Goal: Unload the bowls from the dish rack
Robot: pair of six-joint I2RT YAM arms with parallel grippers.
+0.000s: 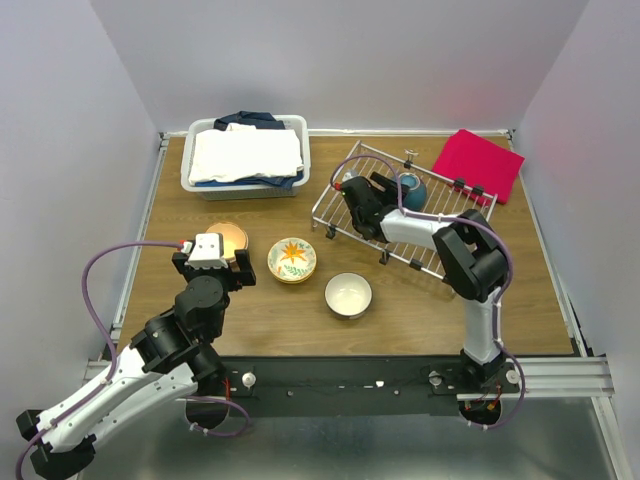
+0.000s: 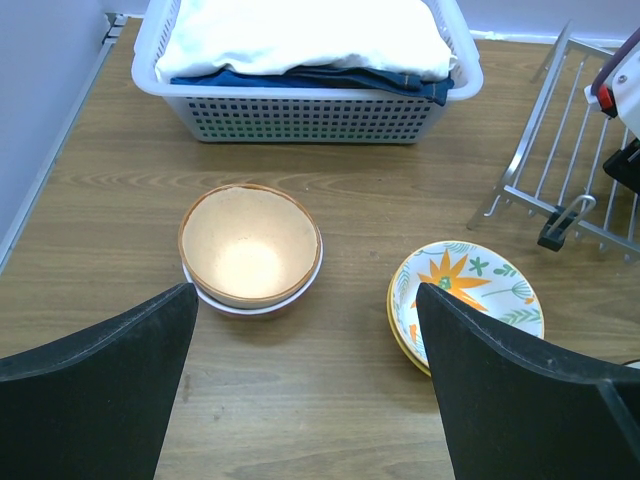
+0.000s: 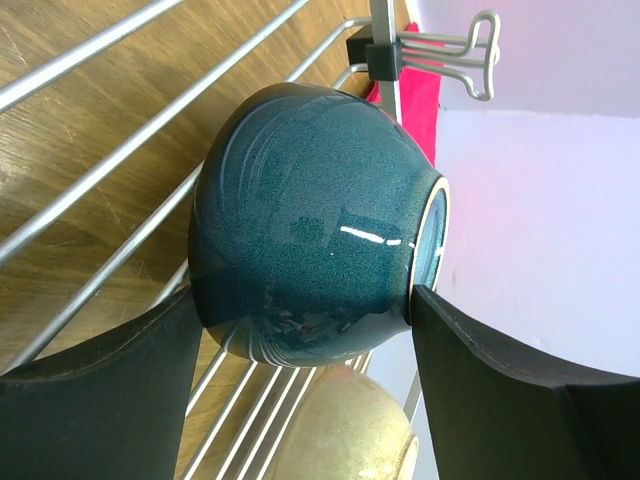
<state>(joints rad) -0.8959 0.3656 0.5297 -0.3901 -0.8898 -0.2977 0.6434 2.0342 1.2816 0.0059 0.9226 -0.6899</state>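
The dish rack (image 1: 331, 214) stands at the back right of the table. A teal-blue bowl (image 3: 310, 200) lies on its side on the wires, and my right gripper (image 3: 305, 292) is shut on it, one finger at its base, the other at its rim. From above the teal bowl (image 1: 412, 188) shows just past the right gripper (image 1: 393, 190). A cream bowl (image 3: 345, 430) lies on the rack beside it. On the table sit an orange-inside bowl stack (image 2: 250, 245), a floral bowl stack (image 2: 465, 300) and a white bowl (image 1: 348, 294). My left gripper (image 2: 305, 290) is open and empty, short of the orange stack.
A white plastic bin of folded cloth (image 1: 245, 155) stands at the back left, just behind the orange stack. A red cloth (image 1: 478, 163) lies at the back right corner past the rack. A metal clip (image 3: 440, 50) sits on the rack rim.
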